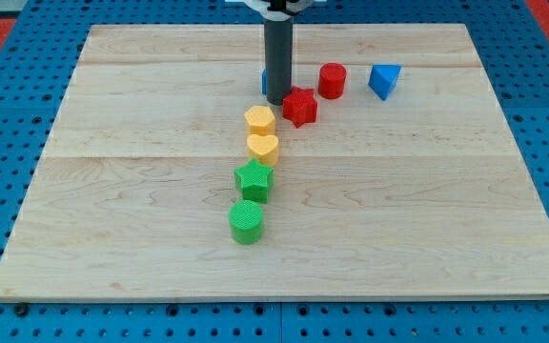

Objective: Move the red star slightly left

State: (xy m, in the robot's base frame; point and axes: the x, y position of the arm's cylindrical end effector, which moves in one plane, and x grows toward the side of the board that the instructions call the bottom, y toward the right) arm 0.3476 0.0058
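The red star (300,106) lies on the wooden board (398,210) near the view's top centre. My tip (278,100) stands just left of the red star, touching or nearly touching it. A red cylinder (332,80) sits up and right of the star. A yellow hexagon (260,120) lies down and left of the star. A blue block (264,82) is mostly hidden behind my rod.
A blue triangular block (384,81) lies at the view's top right. Below the hexagon a yellow heart (263,147), a green star (254,179) and a green cylinder (246,221) run down in a line. A blue pegboard surrounds the board.
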